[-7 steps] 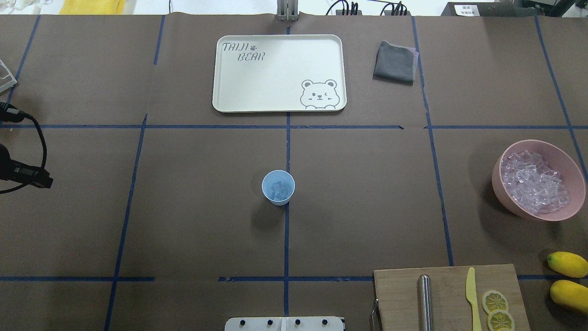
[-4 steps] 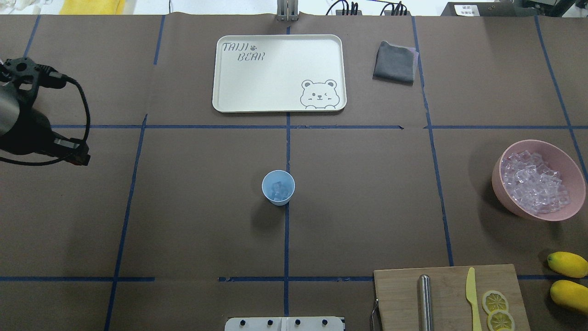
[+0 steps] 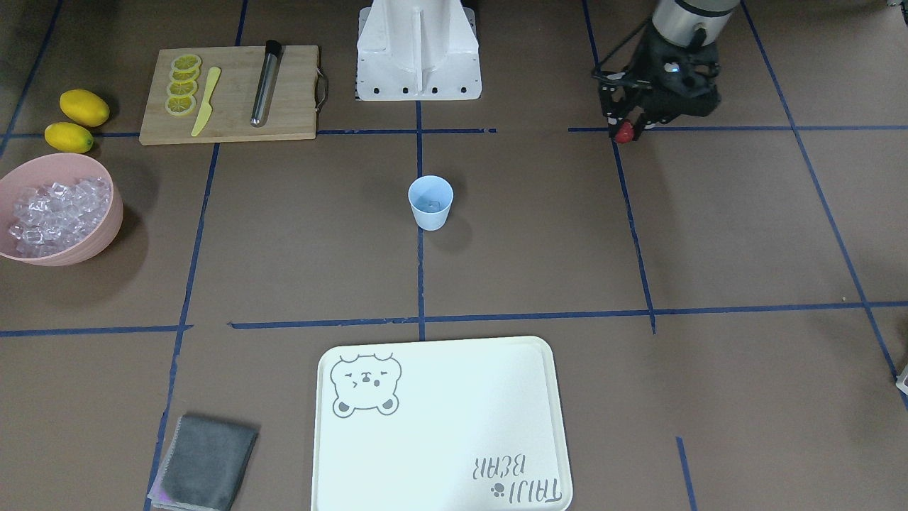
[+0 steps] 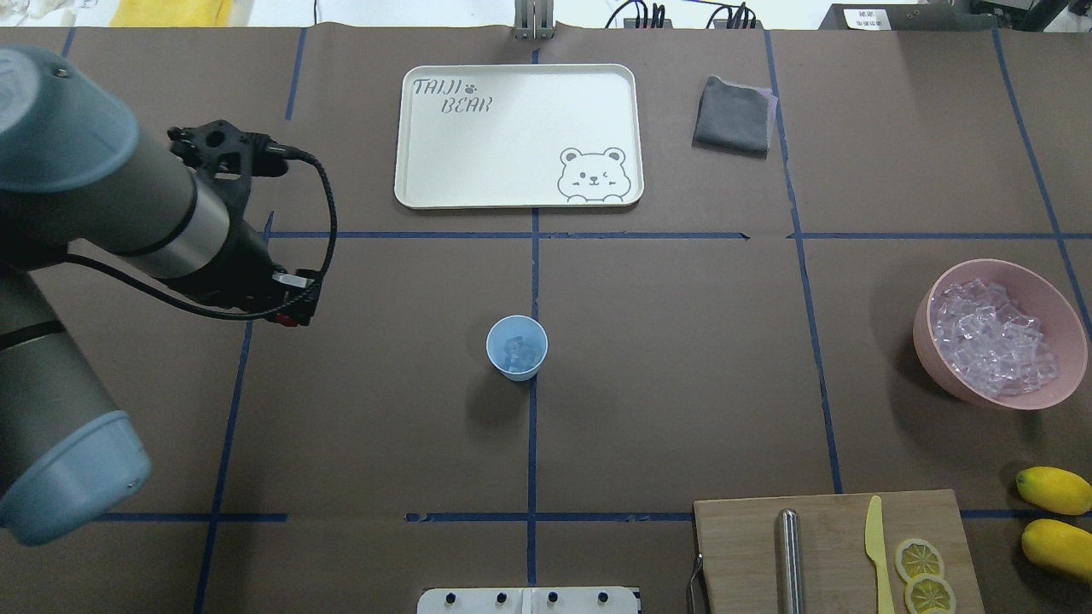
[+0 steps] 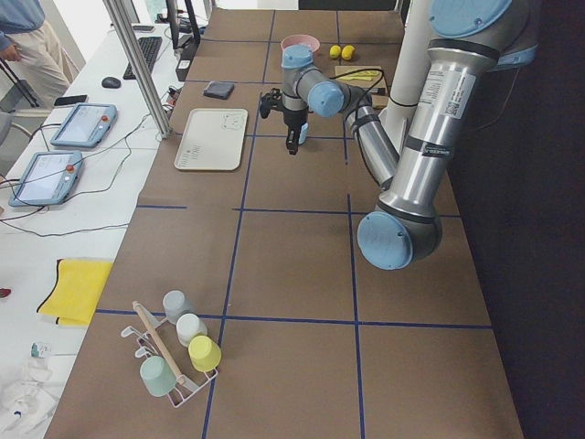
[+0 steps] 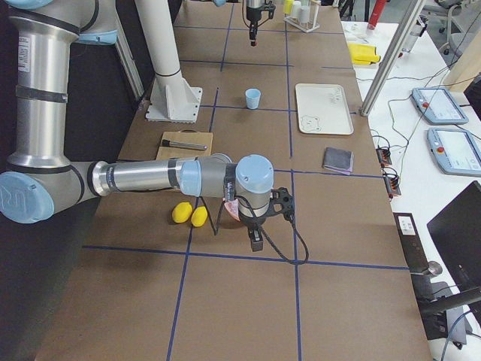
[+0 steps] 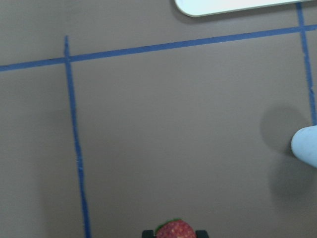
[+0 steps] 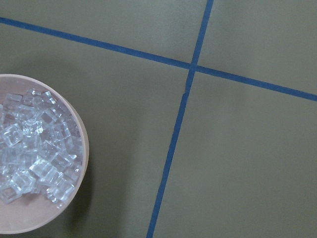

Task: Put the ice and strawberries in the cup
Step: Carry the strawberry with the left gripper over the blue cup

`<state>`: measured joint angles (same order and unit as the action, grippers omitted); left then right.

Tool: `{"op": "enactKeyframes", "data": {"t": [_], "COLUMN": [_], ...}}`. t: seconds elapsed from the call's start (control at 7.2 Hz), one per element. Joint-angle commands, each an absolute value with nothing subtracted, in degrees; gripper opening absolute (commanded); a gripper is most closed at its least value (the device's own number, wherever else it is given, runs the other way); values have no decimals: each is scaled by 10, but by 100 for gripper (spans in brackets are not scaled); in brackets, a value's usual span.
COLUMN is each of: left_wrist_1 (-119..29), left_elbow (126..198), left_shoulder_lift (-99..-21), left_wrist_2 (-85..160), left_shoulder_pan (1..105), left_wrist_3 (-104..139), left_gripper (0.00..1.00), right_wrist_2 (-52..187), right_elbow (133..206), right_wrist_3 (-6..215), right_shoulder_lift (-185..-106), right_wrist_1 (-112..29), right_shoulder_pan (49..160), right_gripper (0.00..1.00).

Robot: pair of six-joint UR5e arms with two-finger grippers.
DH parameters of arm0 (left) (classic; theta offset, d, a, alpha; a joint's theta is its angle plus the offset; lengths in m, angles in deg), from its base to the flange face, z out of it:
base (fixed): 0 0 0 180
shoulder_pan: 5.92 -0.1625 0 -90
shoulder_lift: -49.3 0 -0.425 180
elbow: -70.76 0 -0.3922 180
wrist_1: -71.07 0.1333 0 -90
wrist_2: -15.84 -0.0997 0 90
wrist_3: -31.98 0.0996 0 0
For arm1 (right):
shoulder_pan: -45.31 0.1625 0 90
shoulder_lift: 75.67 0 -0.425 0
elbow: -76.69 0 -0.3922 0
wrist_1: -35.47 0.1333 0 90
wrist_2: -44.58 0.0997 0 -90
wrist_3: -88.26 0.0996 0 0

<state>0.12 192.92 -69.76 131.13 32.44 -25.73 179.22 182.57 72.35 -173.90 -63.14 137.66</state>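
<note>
**Left gripper carries the strawberry, ice already lies in the cup**

The left gripper (image 7: 174,234) is closed narrowly on the strawberry (image 7: 175,229). In the left wrist view the red berry sits between the two dark fingertips. This gripper hangs above the bench (image 4: 682,384), in its left half, between the left end and the middle, and it does not touch the surface.

The cup (image 4: 517,347) stands upright near the middle of the bench, well apart from the gripper. A few cubes of ice (image 4: 514,351) lie at its bottom. Only a part of its pale blue outside shows at the right edge of the left wrist view.

The right gripper (image 6: 256,242) hangs over the right end of the bench, just beside the pink bowl (image 4: 1062,298). It shows only in the side view, so I cannot tell if it is open or closed. The bowl stands close to the right end and is filled with more ice.

Two lemons (image 4: 1054,489) lie in the corner formed by the right end and the robot's edge. Next to them, at the robot's edge, lies a cutting board (image 4: 742,546). On it are a metal rod (image 4: 789,558), a yellow knife (image 4: 876,546) and lemon slices (image 4: 920,560).

A white tray (image 4: 512,145) lies at the middle of the far edge, and a folded grey cloth (image 4: 732,114) is near it, toward the right end.
</note>
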Motion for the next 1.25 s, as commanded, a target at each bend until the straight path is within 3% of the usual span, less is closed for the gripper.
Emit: {"op": "enactKeyframes", "data": {"t": [0.0,0.69,0.83,0.97,1.11], "left_wrist_1": [0,-77,-78,-78,-83], "left_elbow": [1847,1673,1668,1669,1669], "left_shoulder_lift": [-783,-894,-895,-896,-894], "left_wrist_2": [1266,1219,1217,1217,1217], "left_shoulder_pan": [280,227,214,211,211], "left_wrist_3": [-324,-403,-407,-413,-412], "left_gripper": [4,8,11,20,48], "right_wrist_2": [1792,1792,1792,1792,1792], "right_elbow": [1826,1830,1830,1830,1830], "right_wrist_3": [724,726,727,728,727], "right_shoulder_lift": [-1739,-1739,-1738,-1738,-1738], "right_wrist_1": [-631,-631,-631,-631,-631], "right_shoulder_pan": [1377,1377,1377,1377,1377], "right_gripper": [100,100,100,100,100]}}
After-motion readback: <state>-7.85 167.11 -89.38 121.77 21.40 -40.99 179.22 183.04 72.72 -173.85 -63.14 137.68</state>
